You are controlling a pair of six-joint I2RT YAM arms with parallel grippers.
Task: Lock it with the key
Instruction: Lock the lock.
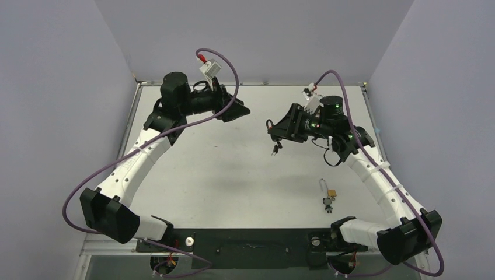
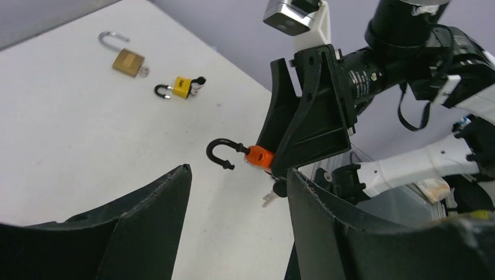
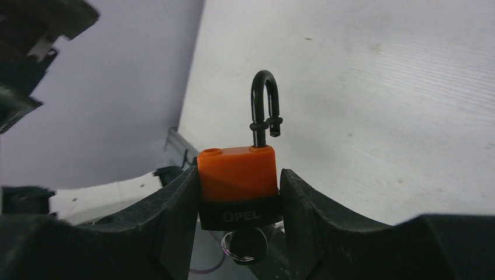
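An orange padlock (image 3: 236,172) with a black base is clamped by its sides between the fingers of my right gripper (image 3: 238,176), held above the table. Its black shackle (image 3: 265,108) stands open, swung out of its hole. A black-headed key (image 3: 245,244) on a ring sits under the lock's base, and a spare key (image 2: 269,197) dangles below it. In the left wrist view the same padlock (image 2: 258,156) shows just ahead of my left gripper (image 2: 239,172), which is open and empty. From above, the left gripper (image 1: 235,111) faces the right gripper (image 1: 278,136) across a gap.
A brass padlock (image 2: 128,60) with an open shackle and a small yellow padlock (image 2: 182,87) lie on the white table (image 1: 233,175), at its far right. From above the right arm hides them, and another brass lock (image 1: 331,192) with a long shackle shows near the front right. Grey walls surround the table.
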